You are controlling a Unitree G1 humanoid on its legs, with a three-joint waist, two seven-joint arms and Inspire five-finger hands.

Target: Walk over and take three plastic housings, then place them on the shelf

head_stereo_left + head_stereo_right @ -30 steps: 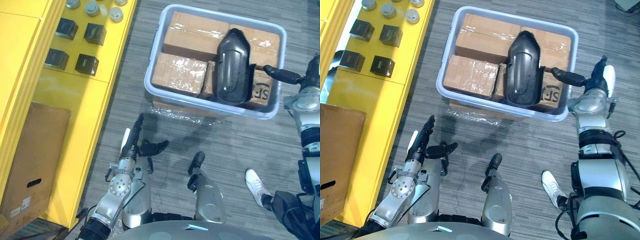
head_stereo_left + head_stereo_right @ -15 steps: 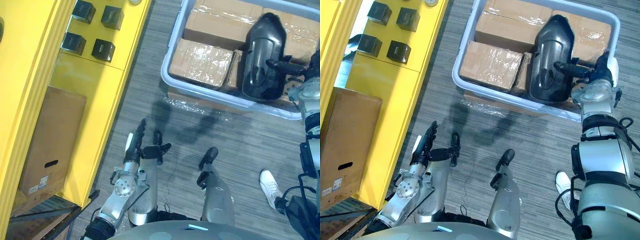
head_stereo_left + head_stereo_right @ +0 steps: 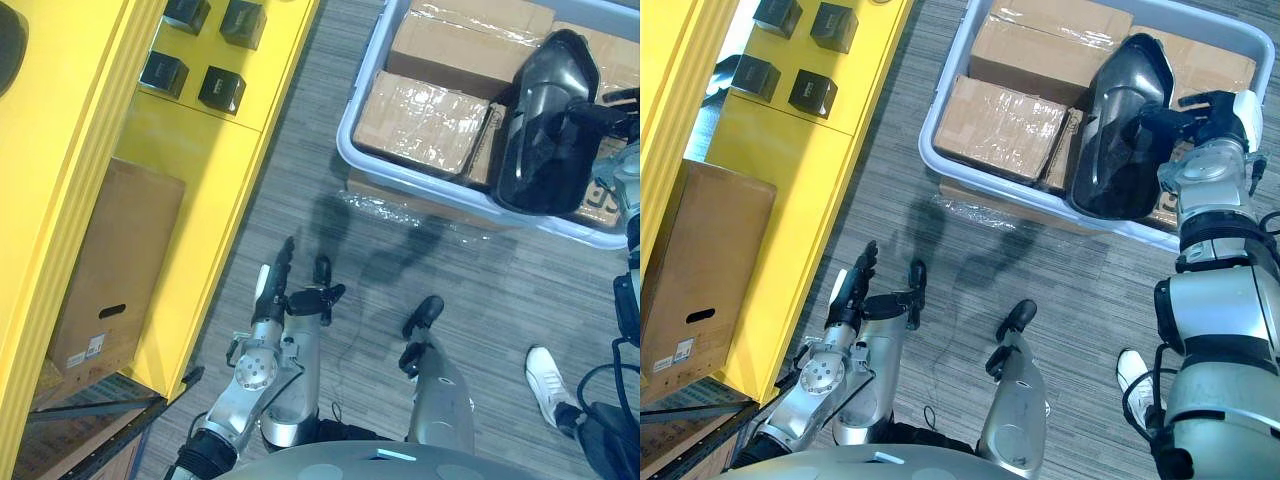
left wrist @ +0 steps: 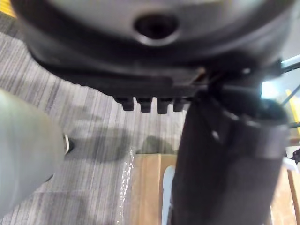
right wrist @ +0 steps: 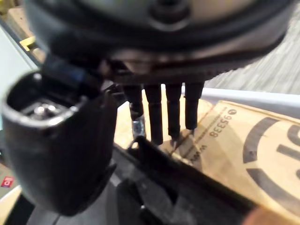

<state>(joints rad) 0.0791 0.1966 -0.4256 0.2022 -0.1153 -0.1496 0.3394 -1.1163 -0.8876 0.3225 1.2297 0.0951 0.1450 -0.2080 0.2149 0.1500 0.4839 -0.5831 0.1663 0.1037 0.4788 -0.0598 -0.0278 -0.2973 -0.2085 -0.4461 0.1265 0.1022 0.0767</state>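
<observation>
A black plastic housing [image 3: 1118, 125] lies tilted on the cardboard boxes [image 3: 1000, 125] in a pale blue bin [image 3: 345, 150]. My right hand [image 3: 1208, 118] is at the housing's right side. Its fingers [image 5: 155, 112] are straight and reach down onto the housing's rim [image 5: 187, 197], and the thumb [image 5: 61, 140] stands apart, but the hand is closing. My left hand [image 3: 285, 292] hangs low over the grey floor, short of the bin, open and holding nothing. The yellow shelf [image 3: 180, 140] runs along the left.
Several small black cubes [image 3: 222, 88] sit on the shelf's lower level. A brown cardboard box [image 3: 110, 270] stands under the shelf at the left. A white shoe [image 3: 545, 375] is on the floor at the lower right. Clear wrap lies on the floor in front of the bin.
The camera has shifted, so the bin shows further up and right. My right hand has moved from beside the housing onto its right edge. The left hand has kept its pose.
</observation>
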